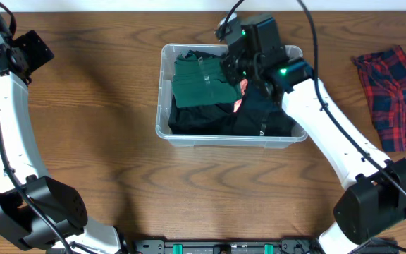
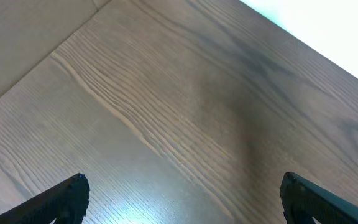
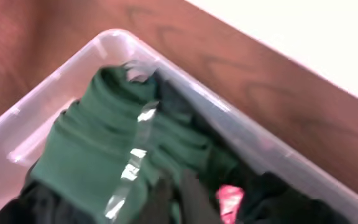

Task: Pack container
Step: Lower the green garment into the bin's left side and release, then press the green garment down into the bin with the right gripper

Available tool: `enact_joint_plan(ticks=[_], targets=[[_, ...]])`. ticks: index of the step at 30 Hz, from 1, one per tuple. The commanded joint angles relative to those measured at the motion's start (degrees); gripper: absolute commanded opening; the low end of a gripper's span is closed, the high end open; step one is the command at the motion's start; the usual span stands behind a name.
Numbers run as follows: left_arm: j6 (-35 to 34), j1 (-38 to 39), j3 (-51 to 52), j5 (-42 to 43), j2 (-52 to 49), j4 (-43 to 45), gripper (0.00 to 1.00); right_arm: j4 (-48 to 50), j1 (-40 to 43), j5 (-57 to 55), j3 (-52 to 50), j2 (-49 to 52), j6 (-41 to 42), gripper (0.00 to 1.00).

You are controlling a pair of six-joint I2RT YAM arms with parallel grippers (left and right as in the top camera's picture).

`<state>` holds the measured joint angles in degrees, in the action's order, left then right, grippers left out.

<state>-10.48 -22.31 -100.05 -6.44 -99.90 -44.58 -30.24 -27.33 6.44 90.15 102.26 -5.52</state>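
Fingers (image 3: 188,202) on the right, grip unclear, are above clear round-cornered container (image 1: 162,106) over green cloth (image 3: 92,143).

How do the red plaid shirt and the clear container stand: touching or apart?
Apart. The overhead view shows the plaid shirt lying at the right, with bare table between it and the container.

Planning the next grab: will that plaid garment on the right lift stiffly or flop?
The plaid garment lies crumpled, so it probably hangs limp from one pinch. It looks thin, likely light. Pushed across the table, it may bunch rather than slide.
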Motion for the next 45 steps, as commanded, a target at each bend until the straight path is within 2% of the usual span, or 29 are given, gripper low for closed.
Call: enact_joint_plan(ticks=[1, 11, 16, 24, 28, 38, 45], targets=[[0.17, -0.17, -0.15, -0.70, 0.20, 0.00, 0.98, -0.83, -1.60, 1.31, -0.09, -0.24, -0.70, 0.01], [0.17, -0.17, -0.15, -0.70, 0.20, 0.00, 0.98, -0.46, -1.99, -1.05, -4.24, 3.54, -3.41, 0.01], [0.17, -0.17, -0.15, -0.70, 0.20, 0.00, 0.98, 2.03, -1.68, -6.93, -5.51, 8.81, -4.13, 0.02], [0.17, -0.17, -0.15, -0.70, 0.20, 0.00, 0.98, 6.86, -1.75, -7.06, -5.51, 15.82, -4.85, 0.04], [0.17, -0.17, -0.15, -0.70, 0.20, 0.00, 0.98, 7.10, -2.16, -7.06, -4.31, 13.66, -4.83, 0.04], [0.17, -0.17, -0.15, -0.70, 0.20, 0.00, 0.98, 6.88, -2.38, -7.06, -3.48, -0.07, -4.81, 0.04], [0.17, -0.17, -0.15, -0.70, 0.20, 0.00, 0.98, 7.80, -2.38, -4.74, -3.54, -0.37, -4.20, 0.03]])
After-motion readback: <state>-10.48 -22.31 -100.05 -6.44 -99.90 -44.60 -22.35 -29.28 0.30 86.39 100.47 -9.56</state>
